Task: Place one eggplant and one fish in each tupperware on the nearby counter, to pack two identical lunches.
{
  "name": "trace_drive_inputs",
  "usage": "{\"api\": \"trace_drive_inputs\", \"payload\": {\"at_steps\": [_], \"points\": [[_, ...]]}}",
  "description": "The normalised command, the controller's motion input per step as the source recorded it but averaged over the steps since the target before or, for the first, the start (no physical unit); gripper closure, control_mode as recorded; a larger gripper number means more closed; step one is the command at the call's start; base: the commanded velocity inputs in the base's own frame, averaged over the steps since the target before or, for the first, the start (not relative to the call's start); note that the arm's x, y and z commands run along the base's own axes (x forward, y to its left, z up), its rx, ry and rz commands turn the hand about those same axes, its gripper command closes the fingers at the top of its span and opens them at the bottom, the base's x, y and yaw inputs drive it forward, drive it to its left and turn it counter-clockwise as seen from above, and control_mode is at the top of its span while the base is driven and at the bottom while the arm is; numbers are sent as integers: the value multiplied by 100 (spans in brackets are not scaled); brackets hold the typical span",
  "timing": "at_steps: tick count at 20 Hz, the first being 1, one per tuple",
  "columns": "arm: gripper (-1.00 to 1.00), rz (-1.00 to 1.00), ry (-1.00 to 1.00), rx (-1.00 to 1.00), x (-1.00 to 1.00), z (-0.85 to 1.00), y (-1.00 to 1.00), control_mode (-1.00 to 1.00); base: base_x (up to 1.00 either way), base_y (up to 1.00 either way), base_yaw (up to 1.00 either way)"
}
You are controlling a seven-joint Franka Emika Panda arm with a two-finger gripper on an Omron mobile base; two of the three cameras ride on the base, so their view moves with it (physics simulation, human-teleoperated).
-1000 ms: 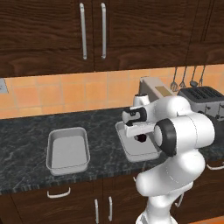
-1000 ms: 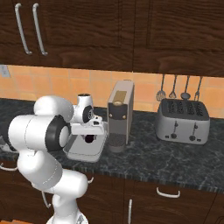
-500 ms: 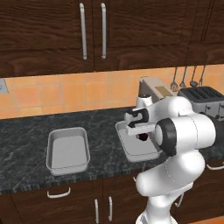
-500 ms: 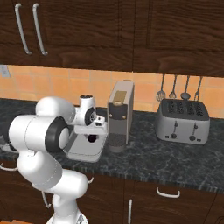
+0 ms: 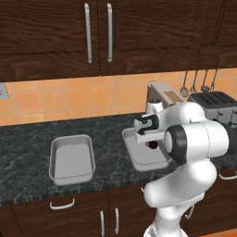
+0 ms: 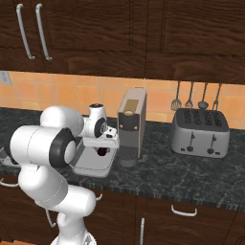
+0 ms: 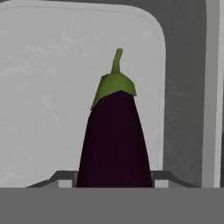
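Eggplant (image 7: 114, 140) filled the middle of the hand view, near-black and glossy, its green cap and curved stem pointing away from the camera, and the gripper (image 7: 114, 179) was clamped on its lower end, one finger tip showing at each side of the fruit. Behind it lay the pale floor and rounded rim of the right tupperware (image 7: 52, 87), so the eggplant hung over that container; whether its tip touched the floor could not be told from this angle. From the left base view the gripper (image 5: 151, 141) sat low over the same tupperware (image 5: 132, 152), with the dark eggplant (image 5: 152, 145) just visible beneath the hand and the white arm bulking large in front of the container's right side. The right base view showed the same: the eggplant (image 6: 101, 151) as a small dark spot under the hand, above the tupperware (image 6: 93, 167). Well apart to the left on the counter (image 5: 28, 143), the second tupperware (image 5: 71, 158) stood with nothing in it. Just beside the right container, farther along the dark marbled stone, stood a tall beige appliance (image 6: 131, 125) with a dark front, and beyond it a toaster (image 6: 199, 132) near the wall. Utensils (image 6: 190, 95) hung against the orange tiled backsplash (image 5: 69, 99), beneath dark wooden upper cabinets (image 5: 97, 32) with long silver handles.
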Motion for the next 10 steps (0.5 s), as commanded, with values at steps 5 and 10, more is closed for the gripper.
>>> {"api": "trace_drive_inputs", "payload": {"at_steps": [5,10], "points": [[-100,0,1,-3,0,29,2,-100,0,0,0],[-100,0,0,0,-18,50,2,-100,0,0,0]]}}
